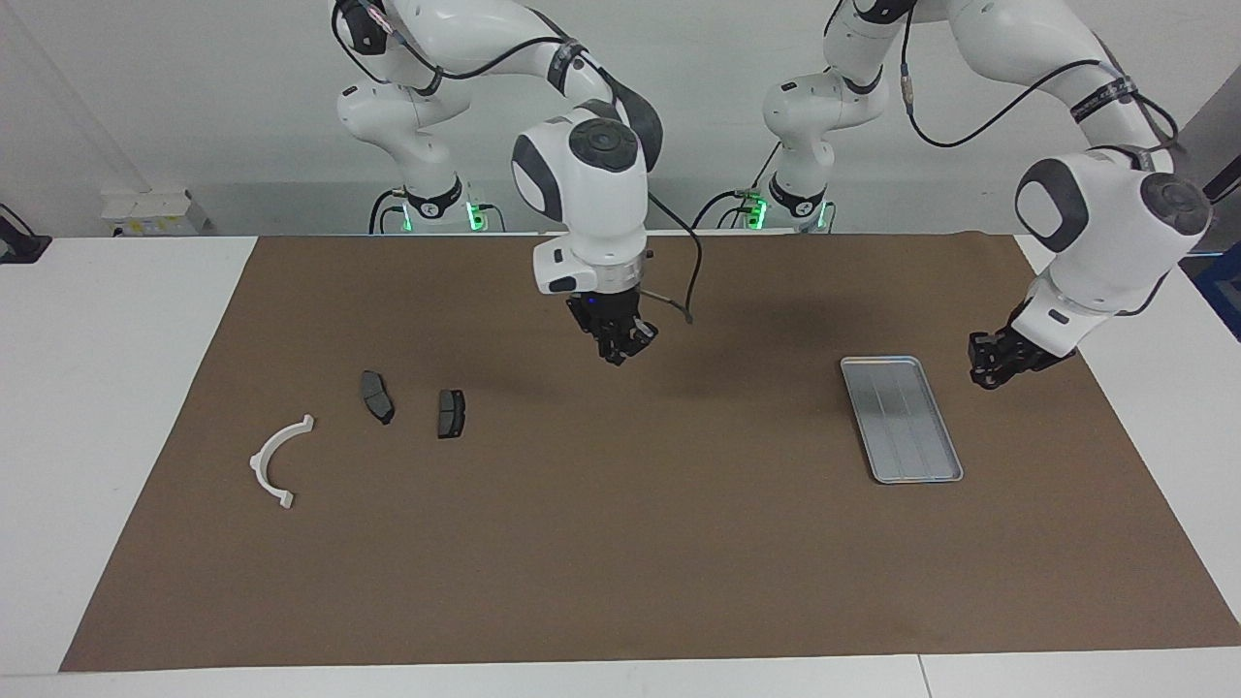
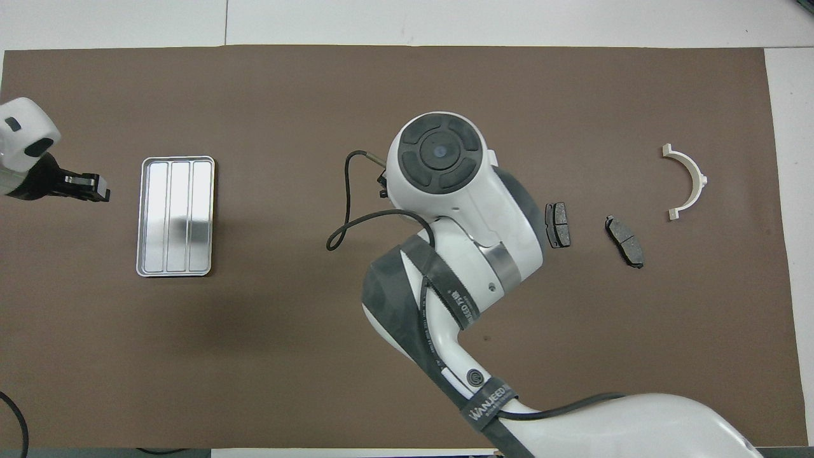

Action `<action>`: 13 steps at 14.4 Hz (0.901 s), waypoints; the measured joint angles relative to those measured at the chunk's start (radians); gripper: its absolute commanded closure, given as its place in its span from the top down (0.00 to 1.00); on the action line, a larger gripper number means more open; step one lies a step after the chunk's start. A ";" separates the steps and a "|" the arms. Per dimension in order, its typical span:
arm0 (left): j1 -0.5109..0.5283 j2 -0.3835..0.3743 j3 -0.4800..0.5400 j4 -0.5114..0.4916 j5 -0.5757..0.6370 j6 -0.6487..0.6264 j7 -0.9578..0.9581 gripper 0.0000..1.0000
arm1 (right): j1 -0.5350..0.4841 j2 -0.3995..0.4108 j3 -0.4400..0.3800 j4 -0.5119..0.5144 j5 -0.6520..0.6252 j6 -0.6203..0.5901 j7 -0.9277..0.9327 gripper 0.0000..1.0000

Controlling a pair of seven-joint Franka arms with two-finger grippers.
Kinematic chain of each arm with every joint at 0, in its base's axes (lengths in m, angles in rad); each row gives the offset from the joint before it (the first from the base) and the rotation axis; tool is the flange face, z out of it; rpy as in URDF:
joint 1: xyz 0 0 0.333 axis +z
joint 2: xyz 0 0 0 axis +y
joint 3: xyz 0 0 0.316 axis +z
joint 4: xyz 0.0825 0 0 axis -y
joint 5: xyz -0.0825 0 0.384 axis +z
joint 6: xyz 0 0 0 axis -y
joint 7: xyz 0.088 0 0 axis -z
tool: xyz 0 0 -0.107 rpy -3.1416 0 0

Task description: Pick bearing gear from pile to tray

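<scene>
Overall, the right gripper (image 1: 620, 351) hung in the air over the bare brown mat (image 1: 620, 543) near the middle of the surface, pointing down; whether its fingers gripped a small part could not be told, and in the overhead view the arm's own wrist hid them. The left gripper (image 1: 987, 366) waited low beside the tray (image 1: 902, 419), toward the left arm's end of the surface, its fingers closed only partway, most likely on a small part. The tray lay flat on the mat, its ridged floor bare. Toward the right arm's end lay the pile: two dark brake pads (image 1: 377, 396) (image 1: 451, 413) just beside each other, and a white curved arc (image 1: 279, 461) near them, closer still to that end. No black gear could be made out on the mat.
</scene>
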 measured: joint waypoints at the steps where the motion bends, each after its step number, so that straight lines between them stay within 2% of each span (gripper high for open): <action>1: -0.004 -0.024 -0.009 -0.095 -0.008 0.077 -0.011 0.00 | 0.013 0.015 0.000 -0.001 0.000 0.012 0.019 0.00; 2: -0.010 -0.044 -0.017 -0.167 -0.010 0.127 -0.035 0.00 | 0.023 0.028 0.000 -0.001 0.000 0.019 0.029 0.00; 4: -0.043 -0.073 -0.022 -0.248 -0.011 0.166 -0.090 0.00 | 0.045 0.056 0.000 -0.003 0.000 0.027 0.043 0.00; 7: -0.083 -0.103 -0.023 -0.317 -0.011 0.196 -0.139 0.00 | 0.094 0.143 -0.001 -0.007 0.000 0.132 0.099 0.00; 10: -0.085 -0.126 -0.021 -0.396 -0.011 0.280 -0.142 0.00 | 0.108 0.230 -0.002 -0.007 -0.001 0.234 0.112 0.00; 13: -0.084 -0.128 -0.018 -0.420 -0.011 0.308 -0.142 0.00 | 0.101 0.245 -0.010 -0.006 -0.001 0.261 0.112 0.00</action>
